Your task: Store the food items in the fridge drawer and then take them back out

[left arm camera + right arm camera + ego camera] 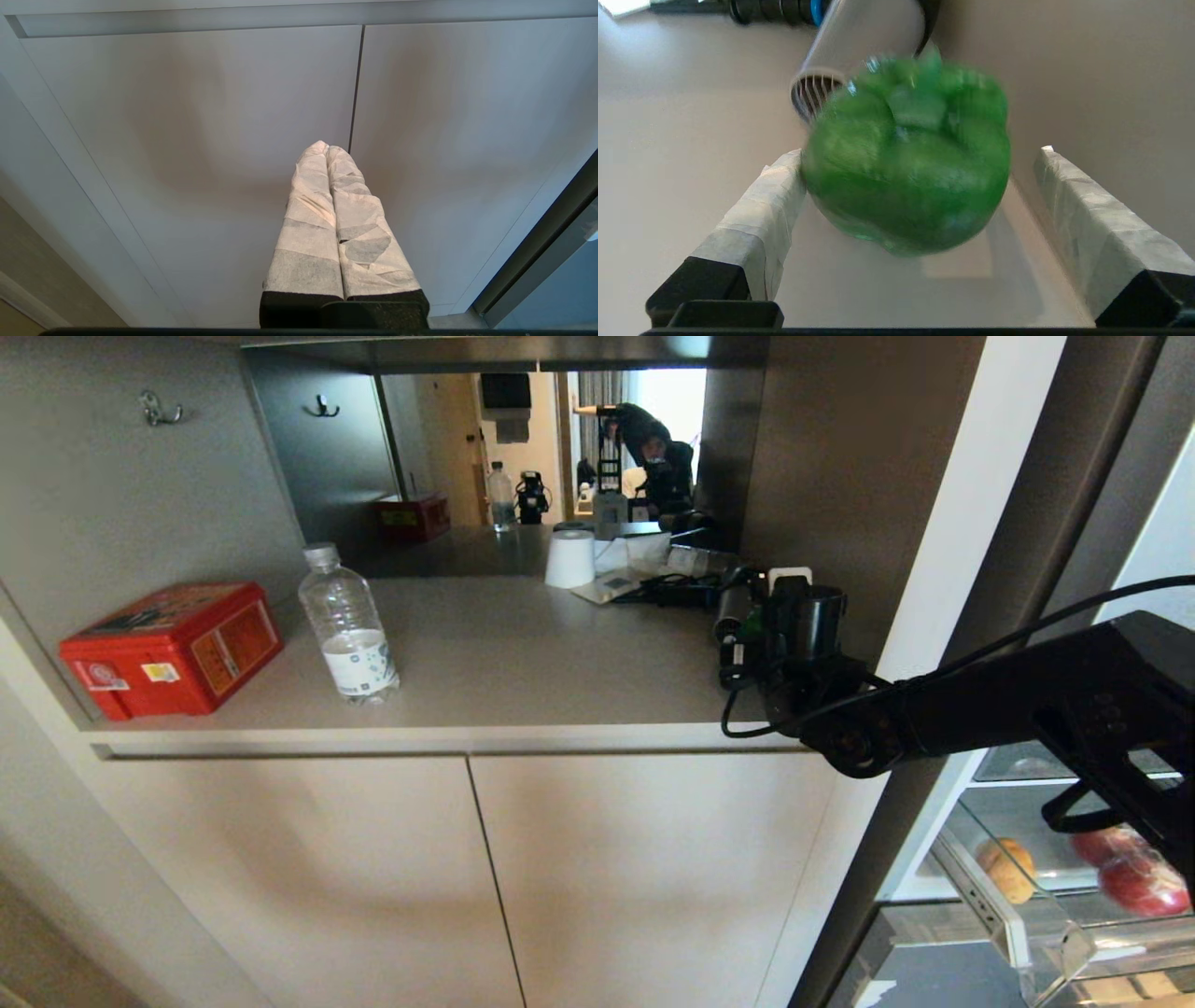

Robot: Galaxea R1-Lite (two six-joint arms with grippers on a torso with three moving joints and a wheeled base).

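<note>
Right gripper (920, 186) reaches over worktop (523, 663), fingers spread, one green pepper (908, 163) between them; left gripper (327, 148) pressed together

Green bell pepper (908, 163); red box (173, 647), orange-yellow labels; clear bottle (348, 625); grey counter (523, 663).

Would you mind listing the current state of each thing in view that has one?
bell pepper: between open fingers, not clamped.
right gripper: open, astride the bell pepper.
left gripper: shut, empty.
fridge drawer: pulled open.
potato: lying in the fridge drawer.
cabinet doors: shut.
water bottle: upright, capped.
red box: lid closed.
</note>
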